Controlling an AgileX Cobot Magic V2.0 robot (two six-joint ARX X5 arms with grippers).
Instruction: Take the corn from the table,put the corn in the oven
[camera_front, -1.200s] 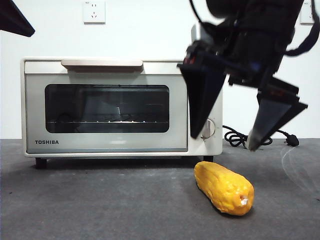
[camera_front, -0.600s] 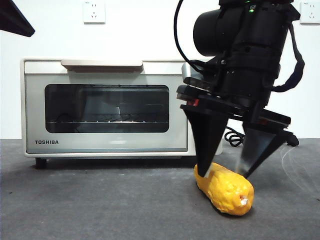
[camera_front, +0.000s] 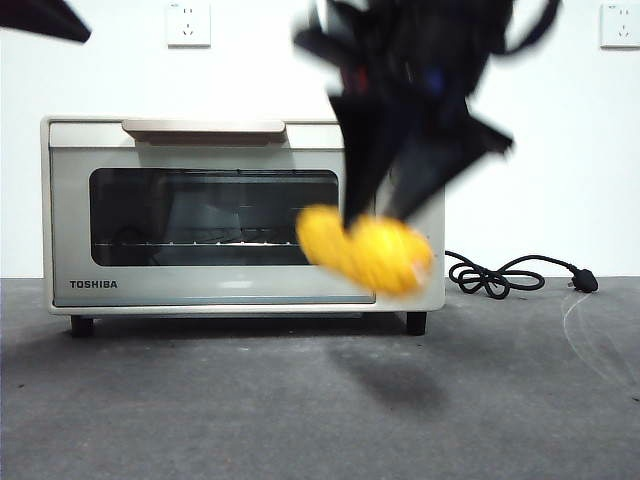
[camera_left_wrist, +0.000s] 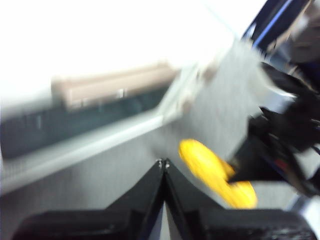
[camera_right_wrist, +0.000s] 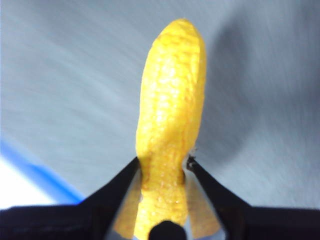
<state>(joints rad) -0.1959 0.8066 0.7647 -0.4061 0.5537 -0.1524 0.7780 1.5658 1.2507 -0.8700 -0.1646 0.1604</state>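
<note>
My right gripper (camera_front: 378, 212) is shut on the yellow corn (camera_front: 365, 250) and holds it in the air, blurred by motion, in front of the right part of the cream TOSHIBA oven (camera_front: 210, 292). In the right wrist view the corn (camera_right_wrist: 170, 100) sticks out lengthwise from between the jaws of the right gripper (camera_right_wrist: 164, 162). The oven's dark glass door is closed under its beige handle (camera_front: 203, 127). My left gripper (camera_left_wrist: 163, 162) is shut on nothing, up at the left as a black tip (camera_front: 45, 18); its view shows the corn (camera_left_wrist: 210, 167) and oven handle (camera_left_wrist: 115, 85).
The dark grey table (camera_front: 200, 400) spreads in front of the oven. A black cord (camera_front: 500, 275) with its plug lies on the table to the oven's right. White wall sockets (camera_front: 188, 24) sit on the wall behind.
The right gripper came down over the corn on the table, shut on it, and has lifted it up and leftward in front of the oven. The left arm barely moved.
</note>
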